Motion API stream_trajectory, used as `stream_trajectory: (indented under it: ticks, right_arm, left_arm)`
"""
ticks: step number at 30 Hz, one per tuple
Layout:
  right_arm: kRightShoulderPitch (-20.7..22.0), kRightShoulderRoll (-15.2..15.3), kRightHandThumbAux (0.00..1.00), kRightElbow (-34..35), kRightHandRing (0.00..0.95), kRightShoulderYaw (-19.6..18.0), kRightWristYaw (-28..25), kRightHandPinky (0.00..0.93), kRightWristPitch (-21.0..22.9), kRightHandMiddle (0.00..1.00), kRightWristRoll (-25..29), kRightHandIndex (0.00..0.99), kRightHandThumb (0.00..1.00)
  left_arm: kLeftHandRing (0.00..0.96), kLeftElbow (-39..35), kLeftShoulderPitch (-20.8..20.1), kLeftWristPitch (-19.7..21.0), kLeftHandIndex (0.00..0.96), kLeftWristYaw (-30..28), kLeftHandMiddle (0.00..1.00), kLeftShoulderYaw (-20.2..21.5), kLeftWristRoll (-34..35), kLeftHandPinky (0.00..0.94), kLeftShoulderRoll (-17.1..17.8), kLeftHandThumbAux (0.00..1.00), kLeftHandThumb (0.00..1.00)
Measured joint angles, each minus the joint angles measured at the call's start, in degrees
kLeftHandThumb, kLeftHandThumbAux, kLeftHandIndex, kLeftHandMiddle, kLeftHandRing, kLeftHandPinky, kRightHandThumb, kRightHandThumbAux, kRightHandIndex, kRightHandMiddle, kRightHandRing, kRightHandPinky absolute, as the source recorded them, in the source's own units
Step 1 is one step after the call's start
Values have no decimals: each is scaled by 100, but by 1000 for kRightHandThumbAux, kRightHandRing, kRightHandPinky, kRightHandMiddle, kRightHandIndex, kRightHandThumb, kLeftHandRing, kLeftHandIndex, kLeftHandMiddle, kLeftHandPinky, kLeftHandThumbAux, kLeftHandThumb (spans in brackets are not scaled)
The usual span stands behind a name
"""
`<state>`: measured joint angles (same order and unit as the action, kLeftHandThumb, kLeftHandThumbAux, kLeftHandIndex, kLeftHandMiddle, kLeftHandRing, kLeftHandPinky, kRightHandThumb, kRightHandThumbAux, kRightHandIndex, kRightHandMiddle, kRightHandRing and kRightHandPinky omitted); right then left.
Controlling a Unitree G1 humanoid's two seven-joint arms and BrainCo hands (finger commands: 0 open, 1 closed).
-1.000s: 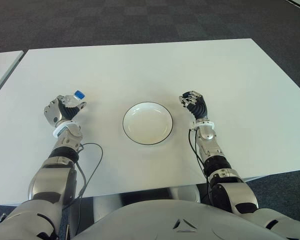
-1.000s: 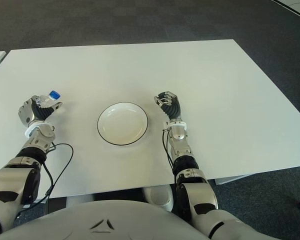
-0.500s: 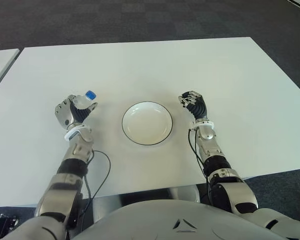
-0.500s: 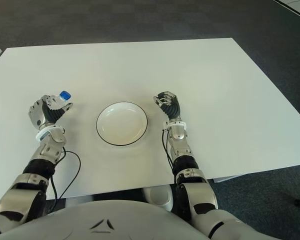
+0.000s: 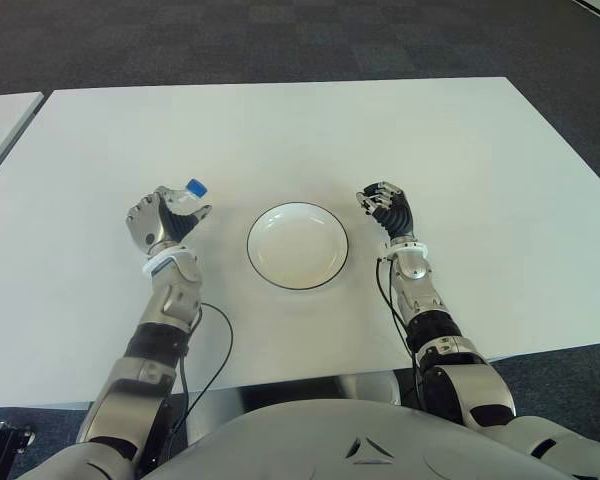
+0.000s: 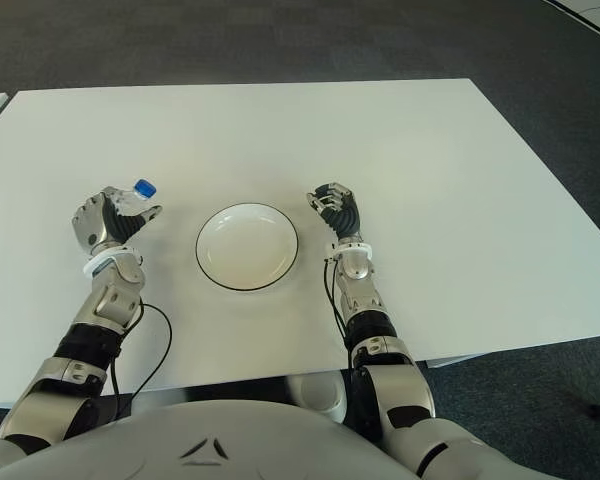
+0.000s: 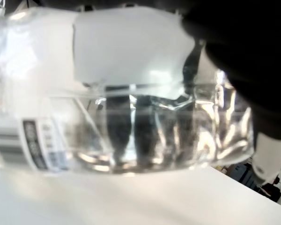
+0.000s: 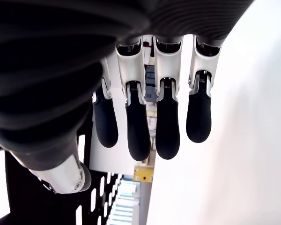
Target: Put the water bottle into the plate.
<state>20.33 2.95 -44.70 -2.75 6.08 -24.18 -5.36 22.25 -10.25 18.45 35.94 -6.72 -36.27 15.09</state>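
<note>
My left robot hand (image 5: 162, 221) is raised above the white tabletop (image 5: 280, 130), forearm angled forward from my body, fingers wrapped around a clear water bottle (image 5: 184, 197). The bottle's blue cap (image 5: 195, 186) pokes out above my fingers, tilted toward the plate. In my left wrist view the bottle's transparent body with its white label (image 7: 131, 47) fills nearly the whole frame, held crosswise against my palm.

The plate (image 5: 297, 246), white with a dark rim, sits on the tabletop between my two hands, just to the right of the bottle and apart from it.

My right robot hand (image 5: 386, 207) shows just right of the plate, forearm stretched forward. Its fingers (image 8: 139, 136) hang relaxed and loosely bent, holding nothing.
</note>
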Motion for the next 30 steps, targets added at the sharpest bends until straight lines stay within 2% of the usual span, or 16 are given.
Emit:
stream_trajectory:
  ticks: [10, 20, 30]
  right_arm:
    - [3, -10, 729, 1, 521, 21, 5, 536, 2, 510, -1, 428, 706]
    - [3, -1, 729, 1, 529, 23, 8, 544, 3, 516, -1, 428, 705]
    - [6, -2, 730, 0, 528, 23, 36, 538, 26, 513, -3, 428, 706]
  left_arm:
    - [850, -159, -422, -354, 394, -16, 527, -366, -208, 820, 13, 670, 853]
    - [852, -533, -699, -398, 394, -486, 529, -739, -321, 830, -18, 670, 852]
    - [852, -506, -955, -773, 394, -774, 529, -1099, -399, 830, -20, 670, 852]
